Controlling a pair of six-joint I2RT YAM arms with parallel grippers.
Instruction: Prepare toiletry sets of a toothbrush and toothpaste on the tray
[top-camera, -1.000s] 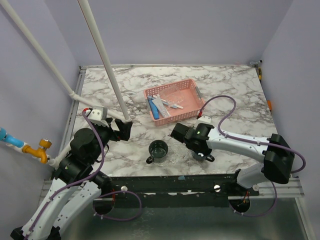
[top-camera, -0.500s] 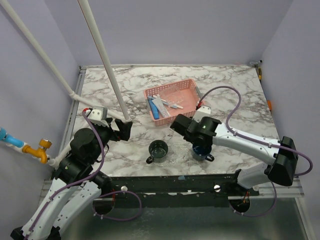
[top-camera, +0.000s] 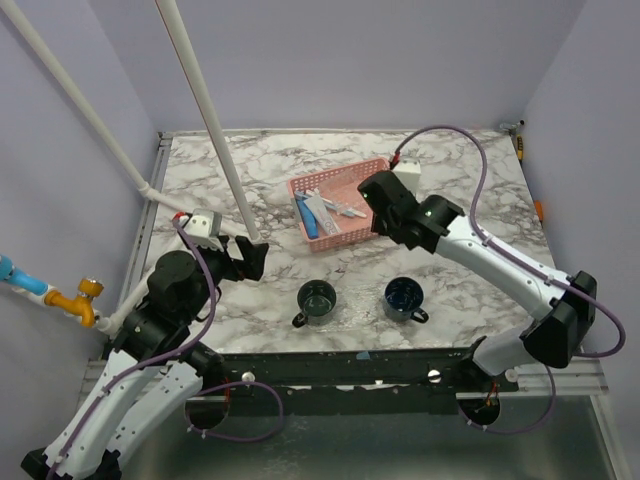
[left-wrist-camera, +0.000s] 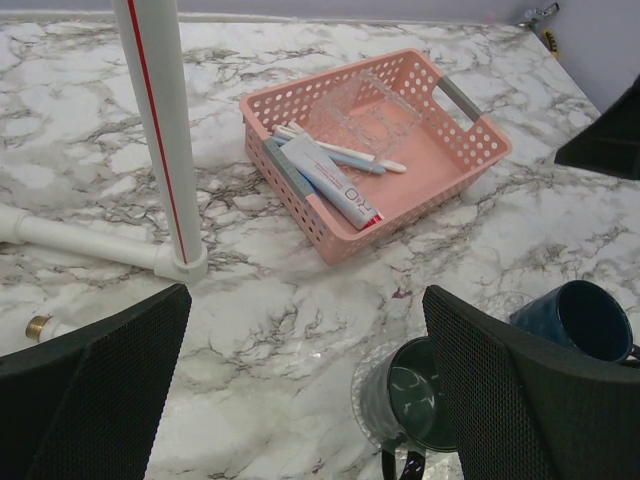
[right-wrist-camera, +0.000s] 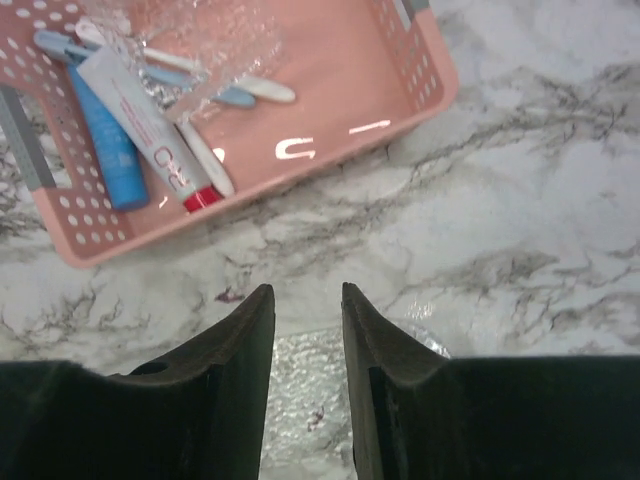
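Note:
The pink basket (top-camera: 370, 178) holds a white toothpaste tube with a red cap (left-wrist-camera: 335, 182), a blue tube (right-wrist-camera: 100, 140) and toothbrushes (left-wrist-camera: 345, 155). The clear tray (top-camera: 360, 306) lies near the front edge. A dark green mug (top-camera: 317, 298) stands on it and a blue mug (top-camera: 403, 296) stands at its right end. My right gripper (top-camera: 378, 195) hovers by the basket's right side, jaws a little apart and empty (right-wrist-camera: 303, 290); the tray (right-wrist-camera: 300, 400) shows below it. My left gripper (top-camera: 250, 258) is wide open and empty (left-wrist-camera: 307, 292), left of the green mug (left-wrist-camera: 410, 395).
White pipes (top-camera: 210, 120) slant across the left of the table; one ends in a foot (left-wrist-camera: 180, 262) near my left gripper. A crinkly clear plastic piece (left-wrist-camera: 365, 110) lies in the basket. Purple walls close in the table.
My right gripper has left the blue mug and swung back and up to the basket's right side. The blue mug stays on the table. The left arm barely moved.

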